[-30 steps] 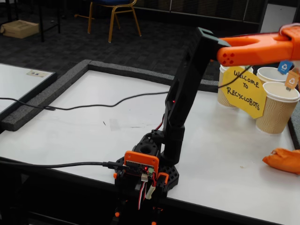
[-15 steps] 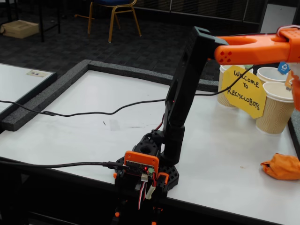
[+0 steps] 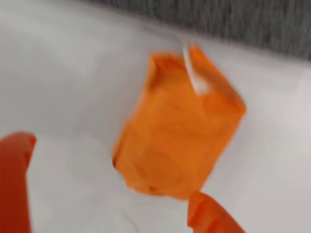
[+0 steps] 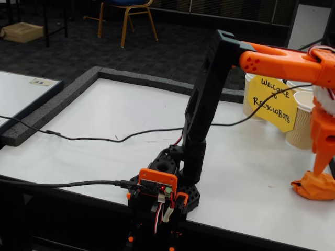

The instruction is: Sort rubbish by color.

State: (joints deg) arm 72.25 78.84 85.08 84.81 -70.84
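- The orange paper wad [image 3: 177, 126] lies on the white surface [image 4: 104, 136]. In the fixed view the orange paper wad [image 4: 315, 185] sits near the right edge of the picture, toward the front edge of the surface.
- In the wrist view its long axis runs from lower left to upper right, with a torn white crease showing at the upper end, toward the grey foam border [image 3: 233, 19].
- In the fixed view the wad looks low and wider than tall, lying roughly left to right.
- The hand [image 3: 112, 194] is spread wide and holds nothing: the wrist view shows one orange finger at the lower left, apart from the wad, and the other fingertip at the bottom, just beside the wad's lower right corner. I cannot tell whether that tip touches the paper.
- The fixed view shows the hand [image 4: 320, 170] pointing down with its tip at the wad's top. Whether it touches is not clear there either.
- Only the fixed view shows the black and orange arm [image 4: 209, 94] rising from its base [image 4: 162, 188] at the front of the surface.
- Only that view shows the yellow sign [image 4: 272, 102] and the ribbed paper cups [image 4: 299, 123] behind it, well back from the wad and partly hidden by the arm's wrist.
- A black cable [image 4: 94, 138] trails across the surface, well apart from the wad.
- The wrist view is blurred.
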